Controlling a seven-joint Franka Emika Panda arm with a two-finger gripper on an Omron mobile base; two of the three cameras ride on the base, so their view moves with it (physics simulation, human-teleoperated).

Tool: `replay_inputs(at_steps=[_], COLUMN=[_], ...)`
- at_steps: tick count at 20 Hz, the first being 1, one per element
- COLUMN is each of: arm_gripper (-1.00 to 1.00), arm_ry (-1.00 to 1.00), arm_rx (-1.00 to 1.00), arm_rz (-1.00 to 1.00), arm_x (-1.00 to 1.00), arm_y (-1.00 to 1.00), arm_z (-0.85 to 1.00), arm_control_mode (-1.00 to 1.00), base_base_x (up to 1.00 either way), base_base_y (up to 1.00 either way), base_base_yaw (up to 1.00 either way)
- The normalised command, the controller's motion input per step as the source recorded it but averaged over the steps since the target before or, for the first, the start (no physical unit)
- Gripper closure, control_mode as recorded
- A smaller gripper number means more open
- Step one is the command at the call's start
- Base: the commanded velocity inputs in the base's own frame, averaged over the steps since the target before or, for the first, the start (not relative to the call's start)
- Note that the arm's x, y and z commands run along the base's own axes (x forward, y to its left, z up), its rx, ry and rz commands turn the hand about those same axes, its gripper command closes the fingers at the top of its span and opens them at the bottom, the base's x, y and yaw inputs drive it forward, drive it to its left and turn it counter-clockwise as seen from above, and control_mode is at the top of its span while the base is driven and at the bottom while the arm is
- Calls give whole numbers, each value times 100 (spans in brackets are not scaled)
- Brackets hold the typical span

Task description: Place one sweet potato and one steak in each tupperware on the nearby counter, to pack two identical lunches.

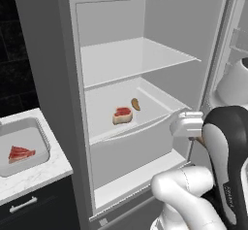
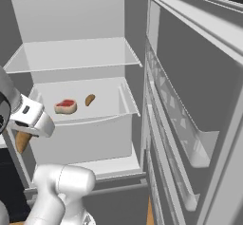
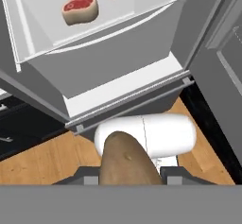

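Note:
My gripper [image 3: 128,176] is shut on a brown sweet potato [image 3: 125,160], held in front of the open fridge, above the wooden floor. From the right base view the same tuber [image 2: 21,142] hangs under the hand [image 2: 29,117]. Inside the fridge, a steak [image 1: 122,115] and another sweet potato [image 1: 135,104] lie side by side on the lower shelf tray, ahead of the gripper. At far left a grey tupperware [image 1: 44,138] sits on the white counter [image 1: 46,172] with a second steak [image 1: 20,153] in it.
The fridge door [image 2: 190,105] stands swung open on the right, its shelves close to the arm. The upper fridge shelf [image 1: 131,59] is bare. A pushed-in drawer front [image 3: 118,57] sits back inside the fridge below the tray. Black cabinet fronts [image 1: 29,207] run under the counter.

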Motion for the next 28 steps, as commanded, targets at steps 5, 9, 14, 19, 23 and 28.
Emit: replay_inputs(at_steps=[5,9,14,19,23,28], arm_gripper=[100,100,100,100,100,100], arm_ry=[0,0,0,0,0,0], arm_rx=[0,0,0,0,0,0], arm_rz=[0,0,0,0,0,0], arm_x=[0,-6,0,0,0,0], arm_y=[0,0,0,0,0,0], arm_z=[0,0,0,0,0,0], arm_control_mode=[-100,100,100,100,100,100], base_base_x=[0,-13,-91,-68,2,31], base_base_y=[0,6,72,100,100,77], base_base_yaw=[0,0,0,5,0,-11])
